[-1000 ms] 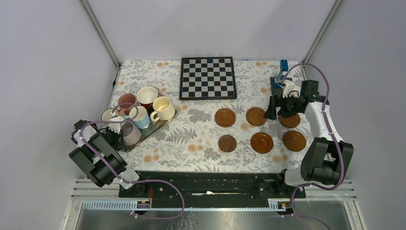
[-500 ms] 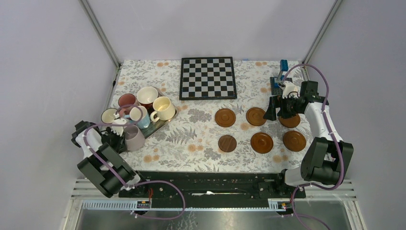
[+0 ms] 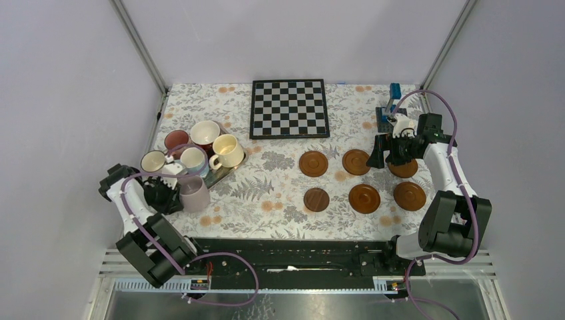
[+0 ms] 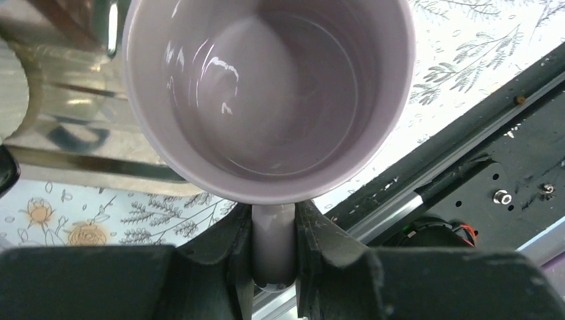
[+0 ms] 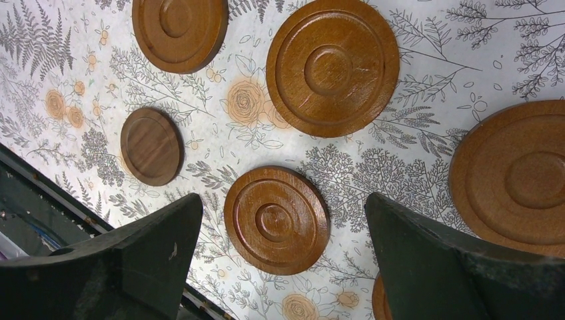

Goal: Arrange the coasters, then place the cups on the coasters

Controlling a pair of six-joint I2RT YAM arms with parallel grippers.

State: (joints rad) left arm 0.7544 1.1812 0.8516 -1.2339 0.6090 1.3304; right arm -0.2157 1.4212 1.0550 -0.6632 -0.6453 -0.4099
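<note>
A lilac cup [image 3: 194,194] hangs by its handle in my left gripper [image 3: 172,193], just off the near corner of the metal tray [image 3: 221,174]. In the left wrist view the gripper [image 4: 274,247] is shut on the handle, and the empty lilac cup [image 4: 266,100] fills the frame. The other cups stand on the tray: white with dark rim [image 3: 154,161], pink [image 3: 176,140], dark red [image 3: 205,133], cream-yellow [image 3: 228,151], light blue [image 3: 194,160]. Several coasters [image 3: 364,198] lie in two rows at the right. My right gripper [image 3: 380,152] hovers open over them, one coaster [image 5: 276,220] showing between its fingers.
A chessboard [image 3: 289,108] lies at the back middle. A small blue and black fixture [image 3: 388,112] stands at the back right, behind the right gripper. The black base rail [image 3: 286,250] runs along the near table edge. Frame posts rise at both back corners.
My left gripper has carried the lilac cup off the tray, up and slightly right. The right arm has stayed still and open.
</note>
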